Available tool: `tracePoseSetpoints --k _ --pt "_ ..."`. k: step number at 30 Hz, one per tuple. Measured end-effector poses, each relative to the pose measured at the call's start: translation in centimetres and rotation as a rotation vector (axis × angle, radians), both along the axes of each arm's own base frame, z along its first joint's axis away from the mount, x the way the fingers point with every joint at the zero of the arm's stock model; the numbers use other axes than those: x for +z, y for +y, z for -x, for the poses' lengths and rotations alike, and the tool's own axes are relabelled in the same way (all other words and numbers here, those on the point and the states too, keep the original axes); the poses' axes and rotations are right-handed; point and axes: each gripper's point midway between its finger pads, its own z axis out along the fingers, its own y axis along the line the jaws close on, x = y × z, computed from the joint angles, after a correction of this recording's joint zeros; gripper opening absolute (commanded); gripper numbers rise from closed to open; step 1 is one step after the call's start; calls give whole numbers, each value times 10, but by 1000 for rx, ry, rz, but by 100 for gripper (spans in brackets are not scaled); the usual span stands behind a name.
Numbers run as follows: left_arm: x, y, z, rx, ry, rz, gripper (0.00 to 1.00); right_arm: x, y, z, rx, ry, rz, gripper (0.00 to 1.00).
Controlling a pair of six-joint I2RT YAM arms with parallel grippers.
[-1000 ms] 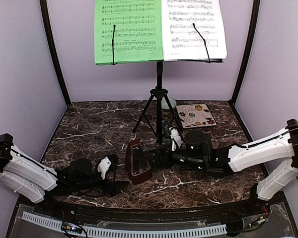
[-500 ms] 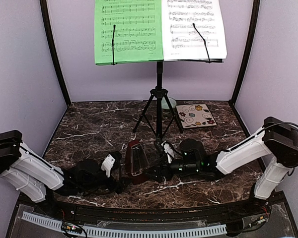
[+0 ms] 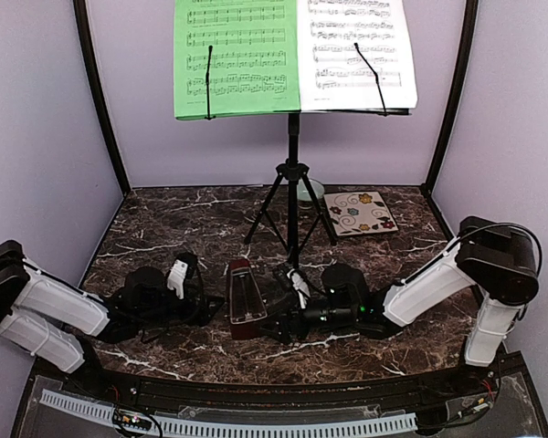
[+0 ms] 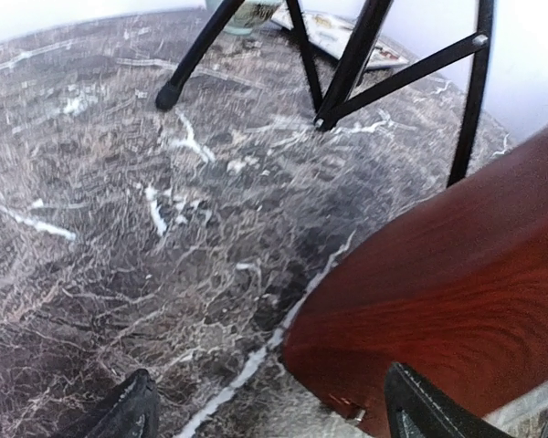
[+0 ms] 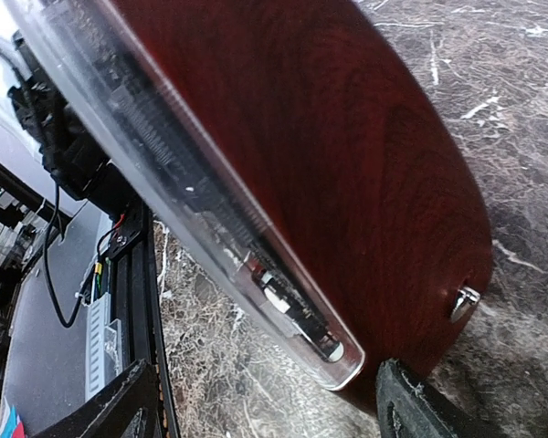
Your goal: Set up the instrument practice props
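The black tripod music stand (image 3: 293,155) stands at the back centre with the green sheet (image 3: 237,59) and the white sheet (image 3: 356,50) side by side on its desk. The dark red-brown pyramid metronome (image 3: 244,299) stands near the front centre of the marble table. My left gripper (image 3: 206,301) is open just left of it; in the left wrist view (image 4: 274,415) the metronome (image 4: 457,301) fills the right side by the right finger. My right gripper (image 3: 279,319) is open just right of it; in the right wrist view (image 5: 265,411) the metronome's base (image 5: 347,164) lies between the wide jaws.
A small pale green bowl (image 3: 312,192) sits behind the stand's legs, and a cream swirl tile (image 3: 360,213) lies at the back right. The tripod legs (image 4: 347,64) spread just beyond the metronome. Black frame posts stand at the back corners.
The metronome has moved left and come up from a tilt to nearly upright. My right arm followed it left. My left gripper moved toward the back of the table, beside the metronome's left side.
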Motion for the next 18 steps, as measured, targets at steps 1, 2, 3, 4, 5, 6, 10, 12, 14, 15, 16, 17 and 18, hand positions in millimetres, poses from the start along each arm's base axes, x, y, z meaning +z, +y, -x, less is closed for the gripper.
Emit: tracePoseSetpoints --k 1,2,3,4,5,6,10,12,14,15,16,17,18 --pt "-5 0 -2 -3 21 -5 84 0 1 2 7 0 -3 83" --pt "-9 -1 -4 -5 40 -9 84 -1 3 4 14 1 -5 83" --pt "-13 -3 -6 -9 56 -13 84 -2 5 5 18 1 -6 83" --pt "-15 -4 -9 -8 68 -16 84 -2 7 6 25 1 -6 83" --pt "-17 -5 -14 -4 77 -17 83 -3 9 7 29 1 -8 83" --pt "-18 -7 -20 -2 84 -16 83 -3 11 8 34 1 -9 83" --pt "-18 -20 -42 -19 107 10 83 -6 16 9 43 0 -4 84" --pt "-15 -24 -53 -26 110 30 87 -6 18 9 45 -4 -1 84" --pt "-7 -26 -60 -35 103 57 94 -5 20 8 44 -8 0 84" --pt "-5 -24 -62 -30 101 62 97 -4 21 8 42 -13 -2 84" --pt "-2 -22 -64 -21 97 67 99 -3 21 7 38 -17 -6 84" --pt "2 -19 -64 -12 95 68 99 -2 20 5 26 -23 -6 84" --pt "10 -14 -63 6 87 72 99 -2 18 4 12 -28 -5 84"
